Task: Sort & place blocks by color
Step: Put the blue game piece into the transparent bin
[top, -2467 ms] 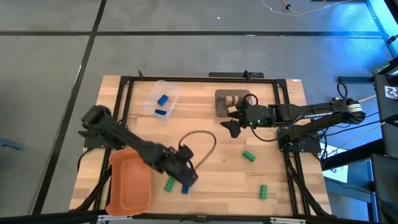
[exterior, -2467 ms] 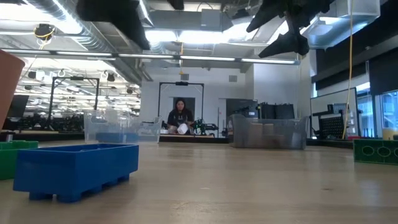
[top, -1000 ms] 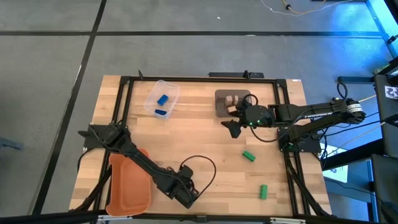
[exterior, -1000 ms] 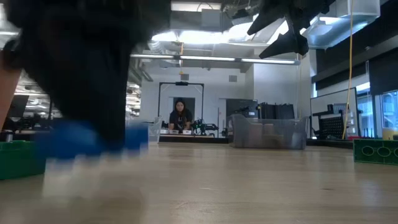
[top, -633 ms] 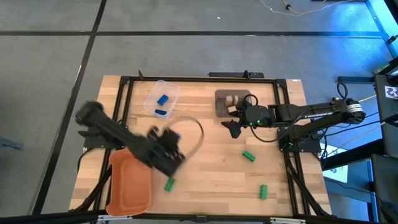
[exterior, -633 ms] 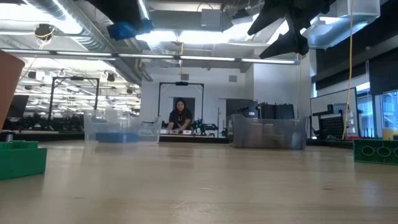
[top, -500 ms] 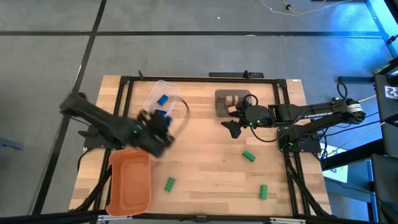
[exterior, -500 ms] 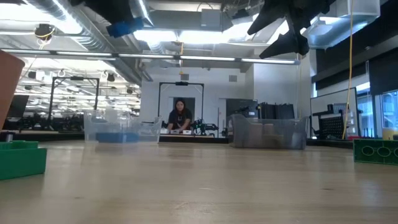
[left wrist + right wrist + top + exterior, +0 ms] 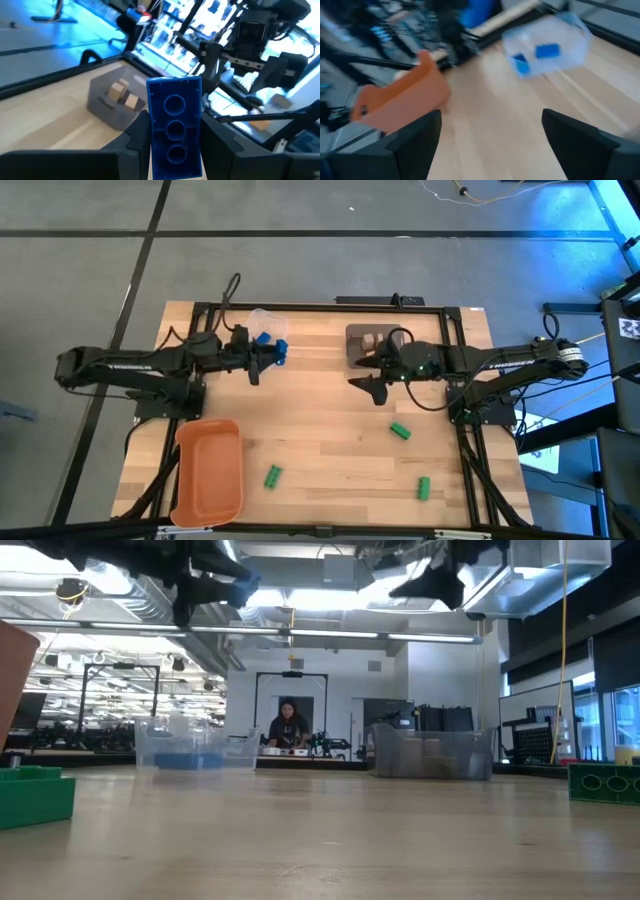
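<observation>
My left gripper [image 9: 273,352] is shut on a blue block [image 9: 281,350] and hangs high over the near right corner of the clear tub [image 9: 258,320]. The tub holds two more blue blocks [image 9: 547,50]. My right gripper [image 9: 364,376] hovers open, holding nothing, just in front of the grey bin [image 9: 362,340], where tan blocks [image 9: 124,95] lie. Three green blocks lie flat on the table: one at the middle right [image 9: 400,431], one at the near right [image 9: 423,488], one near the front [image 9: 271,476]. My left gripper pinches the blue block by its two long sides [image 9: 151,131] between its two fingers [image 9: 135,137]. The fingers run level, pointing toward the table's right, and lie along the block. The block juts out past the fingertips, lifted well clear of the table.
An orange tray [image 9: 208,480] sits at the near left corner. Black frame rails [image 9: 300,306] run around the table's edges. A person sits far behind the table in the low view [image 9: 290,728]. Bare wood lies in the table's middle [image 9: 330,430].
My left gripper has risen from the table's near edge with the blue block and swung toward the far edge, ending high over the clear tub's corner, fingers now pointing right. The block went from table height to lifted clear. My right gripper has shifted a little toward the left.
</observation>
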`<move>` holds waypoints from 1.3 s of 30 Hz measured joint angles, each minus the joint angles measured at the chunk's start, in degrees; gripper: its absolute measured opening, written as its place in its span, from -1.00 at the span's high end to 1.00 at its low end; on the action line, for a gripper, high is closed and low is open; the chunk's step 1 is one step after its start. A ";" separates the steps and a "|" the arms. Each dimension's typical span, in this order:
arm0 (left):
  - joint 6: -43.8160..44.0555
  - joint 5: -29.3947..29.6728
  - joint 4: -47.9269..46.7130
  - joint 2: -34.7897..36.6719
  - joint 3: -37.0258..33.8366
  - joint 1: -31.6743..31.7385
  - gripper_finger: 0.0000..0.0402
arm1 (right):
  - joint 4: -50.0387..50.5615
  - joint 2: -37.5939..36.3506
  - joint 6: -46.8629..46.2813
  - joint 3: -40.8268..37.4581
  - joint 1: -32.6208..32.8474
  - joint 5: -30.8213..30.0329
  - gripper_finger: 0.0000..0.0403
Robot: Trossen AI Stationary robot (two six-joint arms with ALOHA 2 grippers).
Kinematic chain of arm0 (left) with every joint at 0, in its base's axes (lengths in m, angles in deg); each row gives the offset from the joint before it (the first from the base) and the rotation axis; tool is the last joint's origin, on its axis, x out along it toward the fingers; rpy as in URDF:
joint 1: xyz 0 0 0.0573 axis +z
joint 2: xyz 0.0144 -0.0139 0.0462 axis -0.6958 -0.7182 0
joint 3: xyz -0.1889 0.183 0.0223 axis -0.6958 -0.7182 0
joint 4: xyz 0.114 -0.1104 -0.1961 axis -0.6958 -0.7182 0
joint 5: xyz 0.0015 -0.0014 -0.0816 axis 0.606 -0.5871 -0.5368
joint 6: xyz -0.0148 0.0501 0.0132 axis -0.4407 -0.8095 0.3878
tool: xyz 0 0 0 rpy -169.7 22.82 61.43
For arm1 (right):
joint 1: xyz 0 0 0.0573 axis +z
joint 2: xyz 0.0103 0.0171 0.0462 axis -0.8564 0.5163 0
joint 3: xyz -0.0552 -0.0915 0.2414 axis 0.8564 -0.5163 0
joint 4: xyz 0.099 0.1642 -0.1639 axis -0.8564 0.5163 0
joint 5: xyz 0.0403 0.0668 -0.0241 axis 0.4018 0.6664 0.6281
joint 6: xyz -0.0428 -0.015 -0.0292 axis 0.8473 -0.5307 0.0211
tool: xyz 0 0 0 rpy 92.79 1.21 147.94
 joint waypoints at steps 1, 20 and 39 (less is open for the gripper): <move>0.05 -1.27 0.82 -0.19 -0.32 0.85 0.43 | -1.52 0.00 1.27 0.00 -0.50 2.05 -0.71; 1.00 0.19 -15.25 -0.94 4.90 12.28 0.43 | -9.58 0.00 4.27 0.00 -2.25 4.82 -0.71; -14.49 -13.10 -44.71 -30.57 16.41 33.16 0.27 | -9.22 0.00 0.57 0.00 -2.34 0.90 -0.71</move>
